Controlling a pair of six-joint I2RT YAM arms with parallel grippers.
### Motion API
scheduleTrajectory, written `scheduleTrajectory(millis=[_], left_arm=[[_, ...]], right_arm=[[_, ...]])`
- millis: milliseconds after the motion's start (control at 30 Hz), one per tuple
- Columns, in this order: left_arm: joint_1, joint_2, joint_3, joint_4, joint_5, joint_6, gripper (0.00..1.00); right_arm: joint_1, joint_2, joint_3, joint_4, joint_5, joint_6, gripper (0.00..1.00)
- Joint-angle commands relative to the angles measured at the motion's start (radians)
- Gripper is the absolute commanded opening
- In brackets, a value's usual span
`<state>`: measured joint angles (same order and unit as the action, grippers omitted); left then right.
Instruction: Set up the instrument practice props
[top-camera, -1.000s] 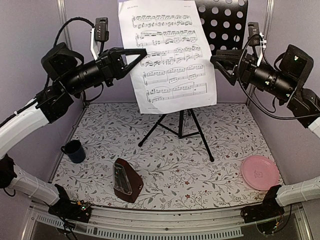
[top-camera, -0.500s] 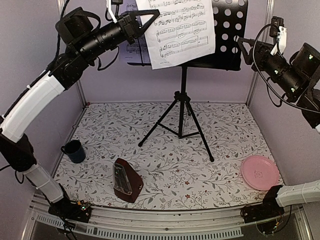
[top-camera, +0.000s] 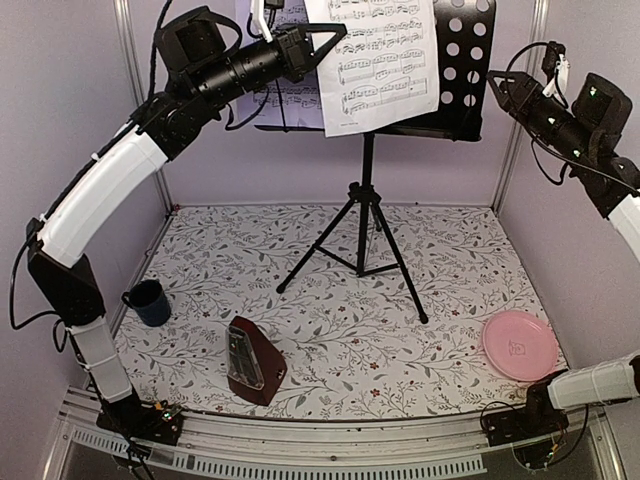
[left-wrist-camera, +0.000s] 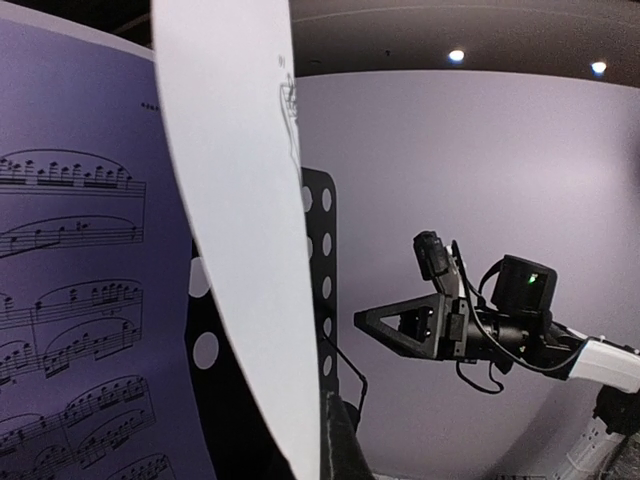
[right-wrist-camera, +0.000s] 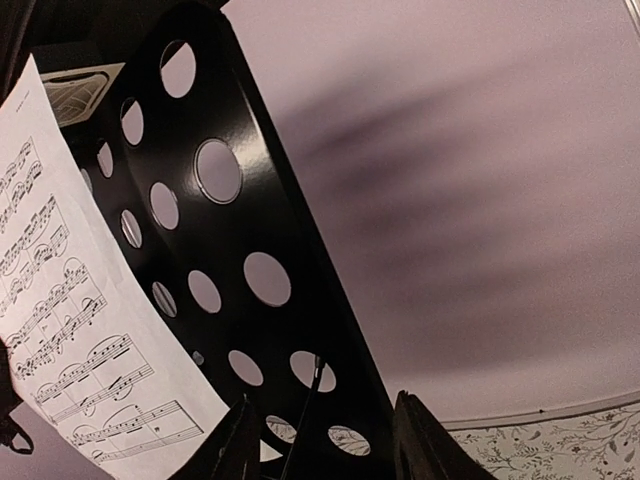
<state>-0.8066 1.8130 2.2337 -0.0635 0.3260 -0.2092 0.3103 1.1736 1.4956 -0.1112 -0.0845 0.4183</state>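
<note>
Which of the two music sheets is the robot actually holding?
The bright white front sheet, pinched at its edge by the left hand. The other sheet rests shaded behind it on the stand.

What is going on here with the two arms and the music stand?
The left gripper holds a sheet of music by its left edge, in front of the desk of the music stand. A second sheet already sits on the desk's left side, behind that arm. The right gripper is open and empty beside the desk's right edge. The metronome stands untouched on the table near the front.
</note>
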Motion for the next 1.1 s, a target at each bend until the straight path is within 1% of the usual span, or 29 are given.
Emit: scheduleTrajectory(millis=[0,167,467,633,833,900,933,1000,1067], left_arm=[[0.018,0.024,0.042,-0.009,-0.009,0.013,0.0],[0.022,0.052,0.074,-0.007,-0.008,0.006,0.0],[0.023,0.098,0.134,-0.005,0.001,0.005,0.0],[0.025,0.118,0.157,-0.007,0.004,0.006,0.0],[0.025,0.12,0.158,-0.012,-0.008,0.017,0.0],[0.024,0.119,0.158,-0.012,-0.011,0.018,0.0],[0.025,0.119,0.158,-0.012,-0.016,0.02,0.0],[0.025,0.118,0.157,-0.012,-0.027,0.022,0.0],[0.025,0.117,0.157,-0.014,-0.031,0.025,0.0]], right_arm=[[-0.01,0.027,0.048,0.021,-0.17,0.11,0.45],[-0.01,0.061,0.06,0.028,-0.233,0.142,0.42],[-0.01,0.074,0.055,0.018,-0.2,0.157,0.39],[-0.01,0.093,0.063,0.024,-0.236,0.168,0.31],[-0.01,0.095,0.053,0.031,-0.237,0.181,0.24],[-0.01,0.097,0.048,0.038,-0.24,0.187,0.2],[-0.009,0.095,0.043,0.042,-0.244,0.191,0.15],[-0.009,0.092,0.034,0.045,-0.244,0.197,0.1],[-0.009,0.09,0.029,0.039,-0.236,0.197,0.1]])
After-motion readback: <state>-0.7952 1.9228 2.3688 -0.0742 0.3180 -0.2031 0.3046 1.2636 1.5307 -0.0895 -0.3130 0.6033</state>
